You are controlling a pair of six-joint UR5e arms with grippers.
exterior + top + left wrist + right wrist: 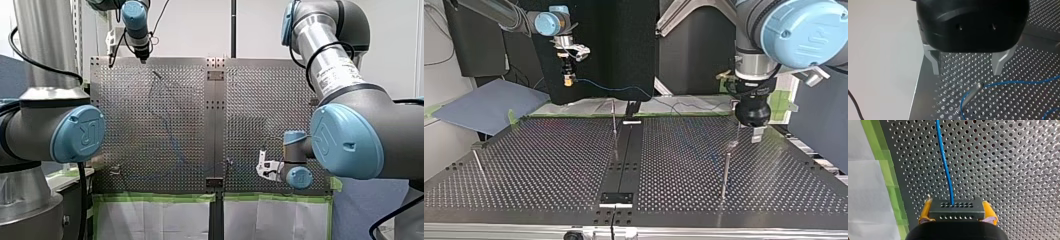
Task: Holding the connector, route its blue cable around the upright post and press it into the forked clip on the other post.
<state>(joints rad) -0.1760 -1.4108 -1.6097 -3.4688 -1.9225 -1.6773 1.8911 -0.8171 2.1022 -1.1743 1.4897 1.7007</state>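
One connector (956, 213) in right end effector (957, 204), blue cable (944, 157) attached, left end effector (966, 71) wide

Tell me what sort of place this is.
Most likely a robotics lab test bench: my left arm and my right arm, grey with blue caps, flank a perforated metal table edged with green tape. The table carries thin upright metal posts and a thin blue cable.

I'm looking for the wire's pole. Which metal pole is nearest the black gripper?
The thin metal post at the top view's right, ahead of my left arm's black gripper; the blue cable touches its tip.
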